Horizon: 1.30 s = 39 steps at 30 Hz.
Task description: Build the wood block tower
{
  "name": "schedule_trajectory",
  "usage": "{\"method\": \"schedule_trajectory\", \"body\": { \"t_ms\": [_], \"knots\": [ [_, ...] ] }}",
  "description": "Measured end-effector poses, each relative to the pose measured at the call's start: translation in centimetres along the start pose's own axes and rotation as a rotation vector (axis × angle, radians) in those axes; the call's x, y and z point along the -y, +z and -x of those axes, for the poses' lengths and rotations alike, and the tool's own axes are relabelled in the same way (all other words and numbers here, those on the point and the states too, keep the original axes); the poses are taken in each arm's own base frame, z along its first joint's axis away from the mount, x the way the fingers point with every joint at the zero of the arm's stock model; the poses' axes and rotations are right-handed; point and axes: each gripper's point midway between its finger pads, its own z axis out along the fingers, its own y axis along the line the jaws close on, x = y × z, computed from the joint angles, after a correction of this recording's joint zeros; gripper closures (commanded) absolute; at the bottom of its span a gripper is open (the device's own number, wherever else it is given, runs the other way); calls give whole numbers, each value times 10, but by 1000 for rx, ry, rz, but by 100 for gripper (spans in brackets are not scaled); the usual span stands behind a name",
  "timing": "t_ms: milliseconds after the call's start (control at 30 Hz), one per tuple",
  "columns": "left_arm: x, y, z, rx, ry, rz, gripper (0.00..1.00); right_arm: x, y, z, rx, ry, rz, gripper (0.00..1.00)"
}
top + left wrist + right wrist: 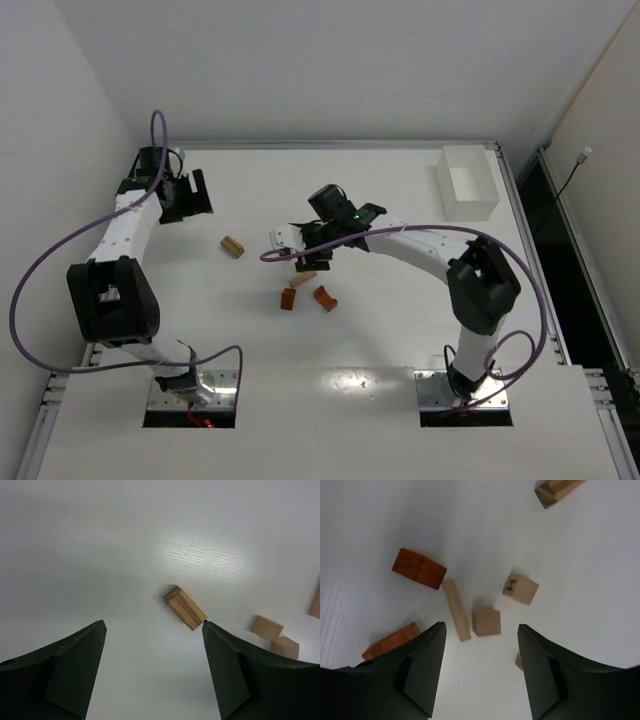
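The tray [468, 183] is white and sits at the far right corner of the table [400, 340]. Inside it I can see only its own white floor. The table is white too, and pale walls [300, 60] stand around it.

The blocks [303, 280] are not stacked. They lie loose on the table near the middle.

My right gripper [481, 626] hangs over most of them. Its fingers are about half open and hold nothing. Below it a pale bar [457, 610] lies flat. A cube [486, 622] sits just beside the bar, and a second cube [520, 589] is near that one. A red-brown block [419, 568] lies by the bar's far end. I cannot tell if they touch. The other red-brown block [390, 641] is partly hidden behind one of my fingers.

My left gripper [153, 625] is over the far left part of the table. Its fingers are spread wide, with nothing between them. A tan block [184, 607] lies on its side in front of it, apart from the rest.
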Motion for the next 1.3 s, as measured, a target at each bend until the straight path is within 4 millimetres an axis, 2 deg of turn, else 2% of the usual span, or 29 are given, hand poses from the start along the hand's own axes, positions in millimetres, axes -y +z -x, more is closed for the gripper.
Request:
{"method": "schedule_trajectory", "body": {
  "t_ms": [100,267,500,667,933,1100,1300],
  "knots": [
    [-19,-2,2,1,-41,23,25,-6,19,9,11,-49,74,49],
    [-25,-1,0,-13,-62,11,25,-21,37,17,12,-117,177,56],
    [-30,17,-7,-68,-87,-6,25,-41,52,-2,-57,-137,319,65],
    [-28,22,-9,-88,-91,-20,25,-50,55,-21,-112,-128,376,66],
    [-26,30,-2,-93,-92,-34,25,-50,64,-35,-157,-134,393,66],
    [-27,35,-6,-112,-96,-35,25,-48,71,-45,-187,-136,393,66],
    [-26,35,-6,-112,-97,-37,25,-40,74,-47,-208,-150,368,66]
  ]
}}
